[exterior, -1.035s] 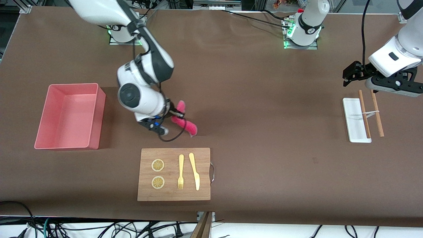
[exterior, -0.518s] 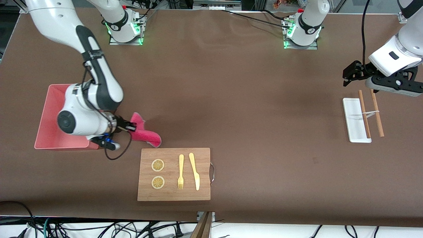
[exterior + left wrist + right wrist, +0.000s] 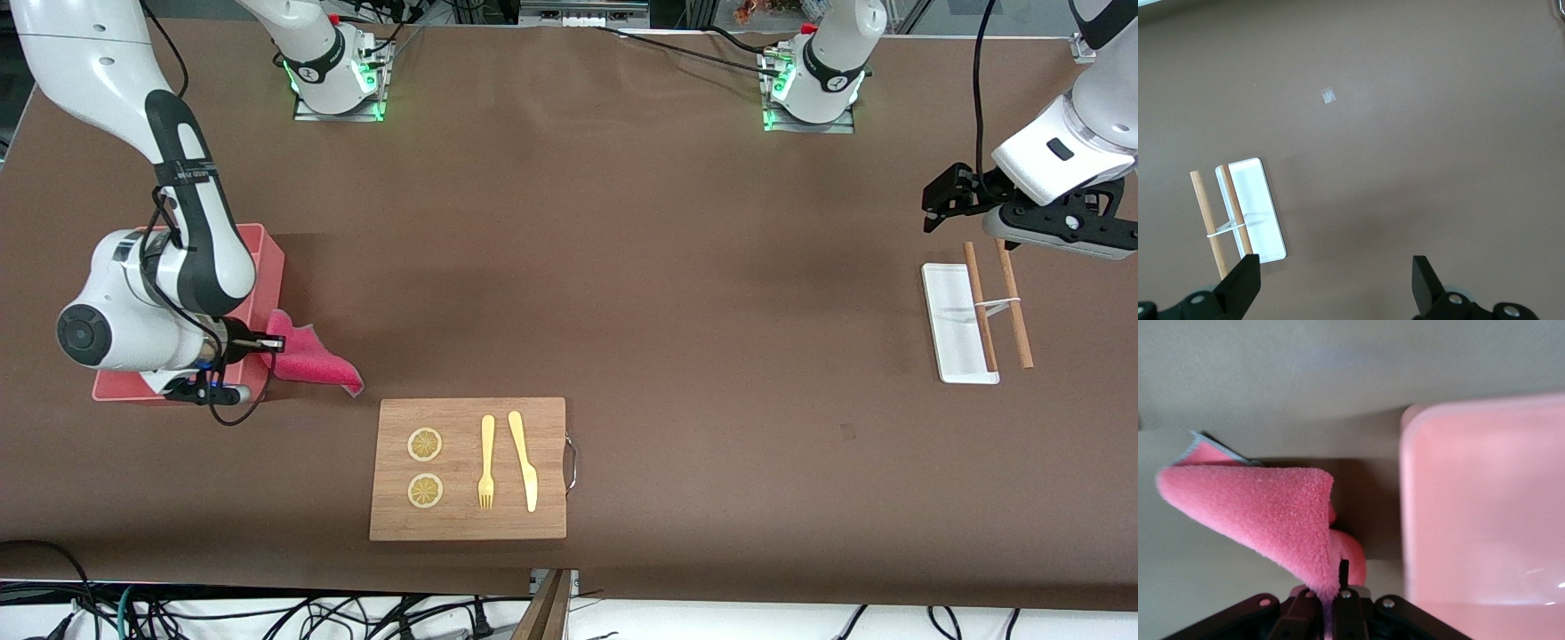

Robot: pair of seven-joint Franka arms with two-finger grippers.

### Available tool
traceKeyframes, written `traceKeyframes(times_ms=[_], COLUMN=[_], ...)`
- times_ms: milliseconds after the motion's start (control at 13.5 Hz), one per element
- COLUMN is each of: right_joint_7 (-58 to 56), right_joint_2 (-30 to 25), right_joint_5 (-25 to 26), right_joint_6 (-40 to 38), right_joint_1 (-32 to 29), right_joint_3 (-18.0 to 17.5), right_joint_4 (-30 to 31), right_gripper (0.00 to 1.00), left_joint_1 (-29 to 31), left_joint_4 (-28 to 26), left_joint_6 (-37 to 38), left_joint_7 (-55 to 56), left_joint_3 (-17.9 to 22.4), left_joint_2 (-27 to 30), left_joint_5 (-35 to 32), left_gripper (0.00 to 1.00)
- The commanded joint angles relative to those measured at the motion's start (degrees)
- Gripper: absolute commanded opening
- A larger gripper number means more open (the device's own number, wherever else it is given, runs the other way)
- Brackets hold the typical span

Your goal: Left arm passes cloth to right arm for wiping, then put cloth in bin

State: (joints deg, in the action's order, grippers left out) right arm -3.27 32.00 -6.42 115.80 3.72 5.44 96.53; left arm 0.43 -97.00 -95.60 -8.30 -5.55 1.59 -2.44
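The magenta-pink cloth [image 3: 311,363] hangs from my right gripper [image 3: 271,342], which is shut on one edge of it. It dangles just above the table beside the bin's wall that faces the left arm's end. In the right wrist view the cloth [image 3: 1265,513] droops with a grey edge showing, next to the salmon-pink bin [image 3: 1485,507]. My right arm covers much of the bin [image 3: 267,258] in the front view. My left gripper [image 3: 932,203] waits open and empty over the table at the left arm's end; its fingertips [image 3: 1241,283] frame bare tabletop.
A wooden cutting board [image 3: 468,468] with two lemon slices, a fork and a knife lies nearer the front camera than the cloth. A small white tray [image 3: 953,324] with two wooden sticks [image 3: 1013,307] lies below the left gripper.
My right arm has swept toward its own end of the table, carrying the cloth from near the table's middle to beside the bin. The left arm has not moved.
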Motion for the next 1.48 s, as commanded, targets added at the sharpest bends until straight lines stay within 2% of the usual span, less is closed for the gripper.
traceKeyframes(times_ms=[0, 222, 518, 739, 1109, 1405], right_joint_7=[-4.02, -4.29, -4.64, -5.96, -8.60, -11.76], right_joint_2=[-4.83, -8.61, -15.46, -18.11, -19.17, -22.24], right_joint_5=[2.37, 3.17, 3.34, 4.22, 6.24, 8.62], right_joint_6=[-2.84, -4.79, -12.42, -15.77, -13.50, -3.58], right_joint_1=[-0.03, -1.17, -3.63, -5.39, -6.10, -6.10], right_joint_3=[1.41, 2.20, 2.20, 2.73, 4.31, 4.05], right_joint_4=[0.67, 0.76, 0.93, 1.37, 5.06, 14.46], right_gripper=[0.00, 0.00, 0.00, 0.00, 0.00, 0.00], left_joint_1=[0.01, -0.08, -0.08, -0.08, -0.26, -0.26], left_joint_4=[1.64, 1.55, 1.64, 1.55, 1.64, 1.64], left_joint_6=[1.38, 1.38, 1.38, 1.38, 1.38, 1.47], left_joint_7=[-0.66, -0.66, -0.66, -0.66, -0.57, -0.57], left_joint_3=[-0.07, -0.07, -0.07, -0.07, -0.07, -0.07], left_joint_2=[-0.53, -0.53, -0.53, -0.45, -0.45, -0.53], left_joint_5=[0.51, 0.51, 0.51, 0.51, 0.51, 0.51], left_gripper=[1.00, 1.00, 1.00, 1.00, 1.00, 1.00])
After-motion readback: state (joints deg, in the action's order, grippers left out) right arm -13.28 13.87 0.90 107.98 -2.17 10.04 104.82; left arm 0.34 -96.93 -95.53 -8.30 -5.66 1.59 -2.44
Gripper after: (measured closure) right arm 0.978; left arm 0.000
